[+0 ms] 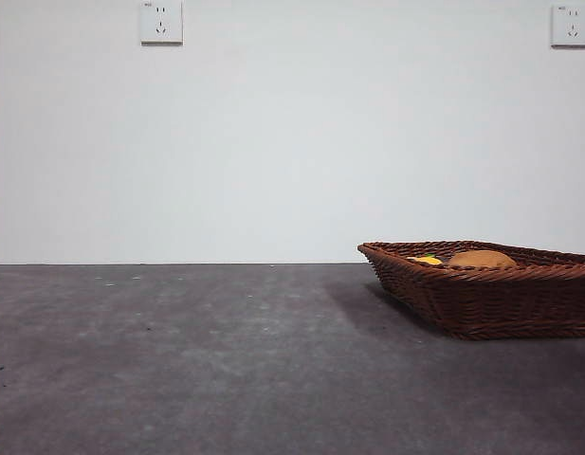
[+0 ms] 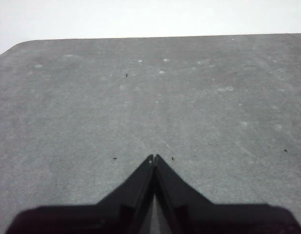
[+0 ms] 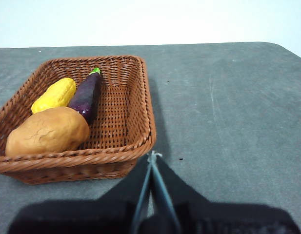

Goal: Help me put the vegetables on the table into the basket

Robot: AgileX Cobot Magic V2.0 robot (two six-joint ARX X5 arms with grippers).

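The brown wicker basket (image 1: 501, 294) stands on the dark grey table (image 1: 197, 360) at the right. In the right wrist view the basket (image 3: 135, 122) holds all three vegetables: the tan potato (image 3: 48, 131), the purple eggplant (image 3: 87, 95) with its green stem, and the yellow chunk (image 3: 55, 94). In the front view only the tops of the potato (image 1: 482, 258) and the yellow chunk (image 1: 427, 260) show above the rim. My right gripper (image 3: 151, 156) is shut and empty, just outside the basket's near corner. My left gripper (image 2: 153, 158) is shut and empty over bare table (image 2: 140, 97).
A white wall (image 1: 292, 142) with two power sockets (image 1: 160, 21) stands behind the table. The table's rounded corner (image 2: 18, 46) shows in the left wrist view.
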